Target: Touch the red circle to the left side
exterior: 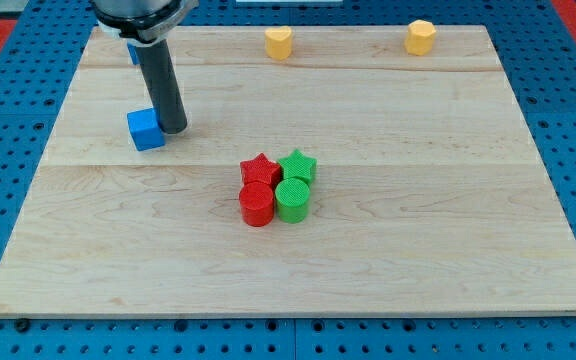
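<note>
Near the middle of the board [448,260] sits a tight cluster of 4 blocks, and that crowding is the risk: the red circle [256,204] touches the green circle [292,199] on its right and the red star [260,170] just above it, with the green star [297,165] beside that. If I arrive too hard, I judge the whole group would slide; if I come in too high, I would strike the red star instead. I carry no jaws, only a rod, so there is nothing to spread or pinch. My tip [174,129] rests just beside the blue cube [145,129], well apart from the red circle, which lies toward the view's lower right of it, its left side unobstructed.
</note>
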Action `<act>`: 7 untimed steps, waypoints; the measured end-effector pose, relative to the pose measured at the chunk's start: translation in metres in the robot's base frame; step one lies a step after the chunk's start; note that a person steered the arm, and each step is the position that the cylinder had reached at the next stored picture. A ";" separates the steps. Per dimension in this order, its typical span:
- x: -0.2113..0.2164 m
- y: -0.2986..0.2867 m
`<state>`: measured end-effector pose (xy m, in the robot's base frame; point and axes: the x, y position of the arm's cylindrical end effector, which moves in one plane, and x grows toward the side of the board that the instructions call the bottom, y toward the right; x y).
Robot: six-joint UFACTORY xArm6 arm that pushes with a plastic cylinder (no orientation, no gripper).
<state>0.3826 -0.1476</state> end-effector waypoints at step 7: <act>0.058 0.043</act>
<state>0.4406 -0.1044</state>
